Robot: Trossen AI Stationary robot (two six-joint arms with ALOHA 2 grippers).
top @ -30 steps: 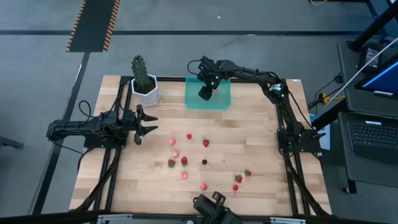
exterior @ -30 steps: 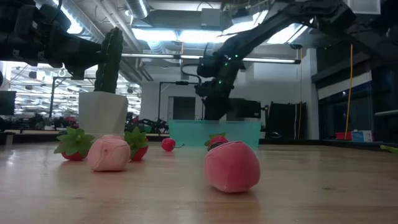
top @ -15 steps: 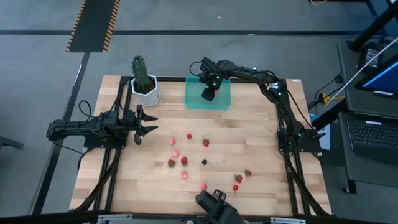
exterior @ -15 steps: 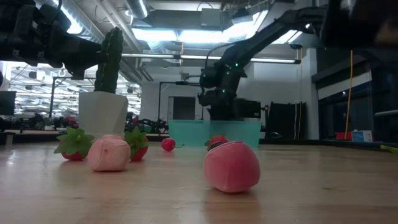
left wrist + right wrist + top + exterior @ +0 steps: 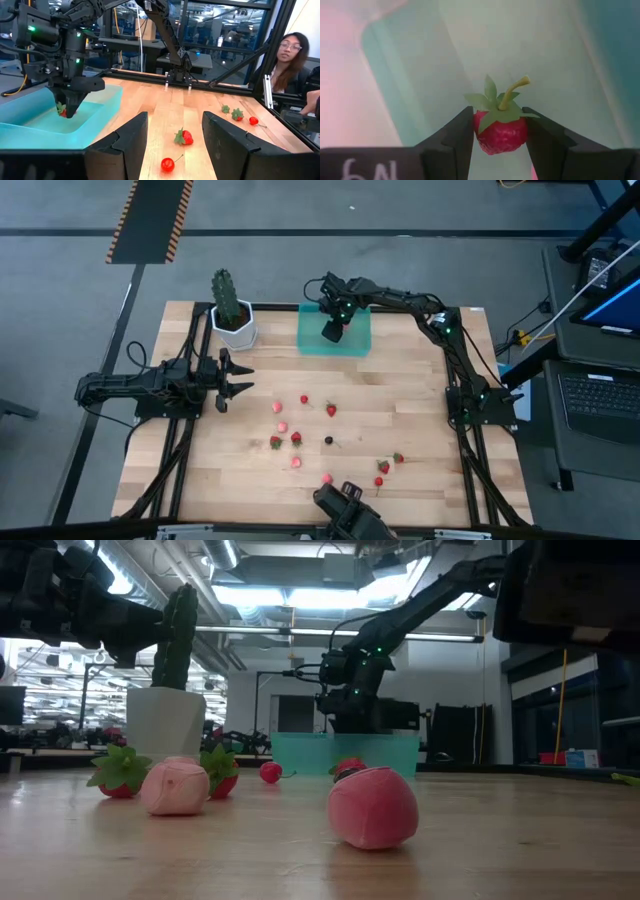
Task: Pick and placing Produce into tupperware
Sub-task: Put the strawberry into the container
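Lab: framed robot table (image 5: pixel 400 395), workstations

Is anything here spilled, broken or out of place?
Nothing stands out. The small red and pink berries lie loose on the wooden table; the right gripper holds one red berry over the teal plastic container.

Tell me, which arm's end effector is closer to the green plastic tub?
The right end effector: it hangs inside the tub, pinching a red berry. The left end effector waits open, far off beside the cactus pot.
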